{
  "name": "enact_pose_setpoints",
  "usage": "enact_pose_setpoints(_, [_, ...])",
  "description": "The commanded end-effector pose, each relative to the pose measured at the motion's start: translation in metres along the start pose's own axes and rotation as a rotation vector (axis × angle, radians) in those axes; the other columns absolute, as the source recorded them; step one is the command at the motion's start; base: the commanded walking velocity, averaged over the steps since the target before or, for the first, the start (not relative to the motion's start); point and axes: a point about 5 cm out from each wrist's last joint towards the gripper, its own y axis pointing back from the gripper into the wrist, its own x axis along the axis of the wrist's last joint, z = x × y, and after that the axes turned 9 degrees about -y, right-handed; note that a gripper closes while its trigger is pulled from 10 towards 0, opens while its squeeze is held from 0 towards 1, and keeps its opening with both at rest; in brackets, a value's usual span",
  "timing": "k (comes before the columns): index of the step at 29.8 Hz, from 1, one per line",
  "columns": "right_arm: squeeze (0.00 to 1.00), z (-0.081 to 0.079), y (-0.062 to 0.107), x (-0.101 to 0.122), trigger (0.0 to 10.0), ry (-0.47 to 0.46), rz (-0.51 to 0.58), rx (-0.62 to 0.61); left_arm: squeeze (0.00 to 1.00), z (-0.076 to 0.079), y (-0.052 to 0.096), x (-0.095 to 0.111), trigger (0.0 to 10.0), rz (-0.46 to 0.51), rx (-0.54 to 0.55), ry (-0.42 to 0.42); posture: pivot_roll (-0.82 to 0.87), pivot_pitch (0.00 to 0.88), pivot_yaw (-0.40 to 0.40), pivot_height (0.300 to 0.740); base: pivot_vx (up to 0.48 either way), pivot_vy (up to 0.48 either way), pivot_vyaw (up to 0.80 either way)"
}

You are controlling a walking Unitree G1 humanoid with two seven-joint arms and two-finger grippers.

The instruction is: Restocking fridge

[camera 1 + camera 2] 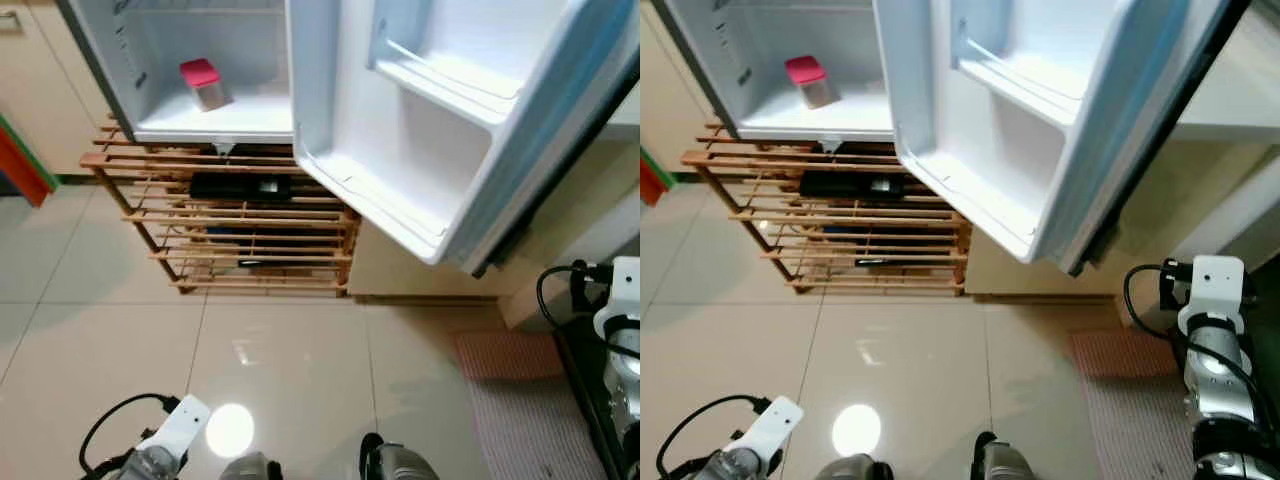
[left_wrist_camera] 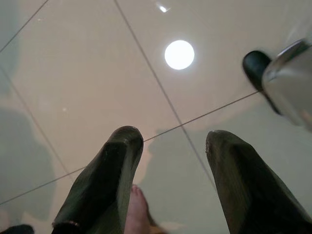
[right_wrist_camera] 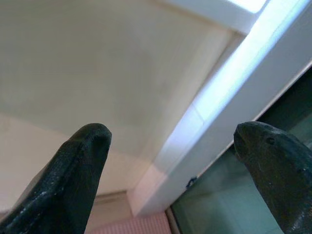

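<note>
Fridge door (image 1: 430,140) stands open; red-lidded container (image 1: 203,83) sits inside. Both hands, left hand (image 2: 168,161) and right hand (image 3: 170,156), are spread and empty: fetch stock first.

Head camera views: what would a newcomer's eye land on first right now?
The open fridge door swings wide across the upper right, its white shelves bare. Inside the fridge, a lone red-lidded container sits on the bottom shelf, above a wooden slatted rack on the floor. Both the left gripper and right gripper hang open, holding nothing.

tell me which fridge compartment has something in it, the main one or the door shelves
The main fridge compartment: a red-lidded container stands on its floor. The door shelves hold nothing.
</note>
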Motion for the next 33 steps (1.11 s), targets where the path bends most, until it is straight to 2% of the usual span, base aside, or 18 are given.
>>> enact_pose_setpoints(1, [0.00, 0.012, -0.003, 0.004, 10.0, 0.026, 0.007, -0.041, 0.00, 0.002, 0.000, 0.001, 10.0, 0.009, -0.008, 0.002, 0.07, 0.220, -0.009, 0.740, 0.000, 0.000, 0.00])
enact_pose_setpoints(7, [0.00, 0.010, -0.016, 0.017, 10.0, 0.004, 0.020, -0.066, 0.00, 0.007, -0.001, 0.009, 10.0, 0.030, -0.010, -0.004, 0.07, 0.224, -0.009, 0.740, 0.000, 0.000, 0.00])
enact_pose_setpoints(8, [0.00, 0.002, -0.022, 0.025, 10.0, -0.040, 0.041, -0.050, 0.00, 0.008, -0.001, 0.011, 10.0, 0.032, -0.012, -0.006, 0.07, 0.224, -0.011, 0.740, 0.000, 0.000, 0.00])
enact_pose_setpoints(13, [0.00, -0.023, -0.027, 0.036, 10.0, -0.121, 0.079, 0.045, 0.00, 0.008, -0.001, 0.012, 10.0, 0.037, -0.009, -0.002, 0.06, 0.226, -0.015, 0.740, 0.000, 0.000, 0.00])
enact_pose_setpoints(15, [0.00, -0.037, -0.027, 0.039, 10.0, -0.156, 0.095, 0.099, 0.00, 0.008, -0.001, 0.013, 10.0, 0.039, 0.000, -0.005, 0.06, 0.224, -0.021, 0.740, 0.000, 0.000, 0.00])
enact_pose_setpoints(16, [0.00, -0.037, -0.027, 0.039, 10.0, -0.156, 0.095, 0.099, 0.00, 0.008, -0.001, 0.013, 10.0, 0.039, 0.000, -0.005, 0.06, 0.224, -0.021, 0.740, 0.000, 0.000, 0.00])
enact_pose_setpoints(17, [0.00, -0.044, -0.026, 0.040, 10.0, -0.183, 0.108, 0.129, 0.00, 0.007, -0.001, 0.013, 10.0, 0.045, 0.008, -0.014, 0.06, 0.224, -0.021, 0.740, 0.000, 0.000, 0.00])
enact_pose_setpoints(23, [0.00, -0.059, -0.024, 0.046, 10.0, -0.229, 0.139, 0.195, 0.00, 0.008, -0.001, 0.018, 10.0, 0.061, 0.010, -0.006, 0.04, 0.226, -0.022, 0.740, 0.000, 0.000, 0.00])
enact_pose_setpoints(24, [0.00, -0.067, -0.022, 0.049, 10.0, -0.255, 0.158, 0.231, 0.00, 0.008, -0.001, 0.023, 10.0, 0.076, 0.011, -0.003, 0.04, 0.226, -0.023, 0.740, 0.000, 0.000, 0.00])
enact_pose_setpoints(33, [0.00, -0.090, -0.010, 0.061, 10.0, -0.309, 0.221, 0.330, 0.00, 0.000, -0.002, 0.042, 10.0, 0.131, 0.030, -0.005, 0.00, 0.227, -0.029, 0.740, 0.000, 0.000, 0.00])
